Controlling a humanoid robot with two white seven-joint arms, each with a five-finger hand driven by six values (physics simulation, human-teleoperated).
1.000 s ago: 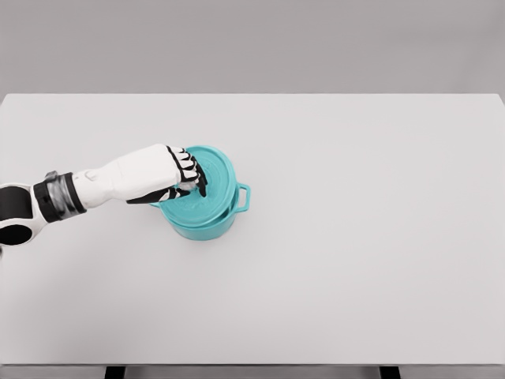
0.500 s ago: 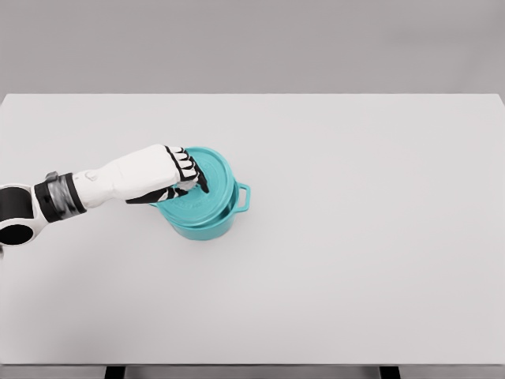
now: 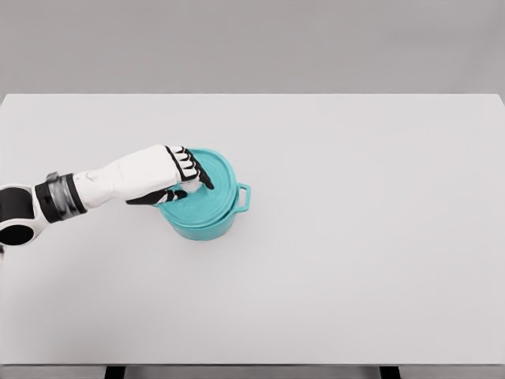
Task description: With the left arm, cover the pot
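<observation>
Fingers (image 3: 192, 168) of the left hand (image 3: 162, 178) are curled onto the teal lid (image 3: 207, 188), which is held atop the teal pot (image 3: 203, 223) left of the white table's (image 3: 355, 237) centre.

A teal pot (image 3: 207, 223) with a side handle stands upright just below the fingers (image 3: 192, 169). Its matching round lid (image 3: 207, 189) lies on top, slightly tilted, under the fingertips.

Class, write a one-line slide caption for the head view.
Left hand grips round teal lid atop teal pot on white table.
</observation>
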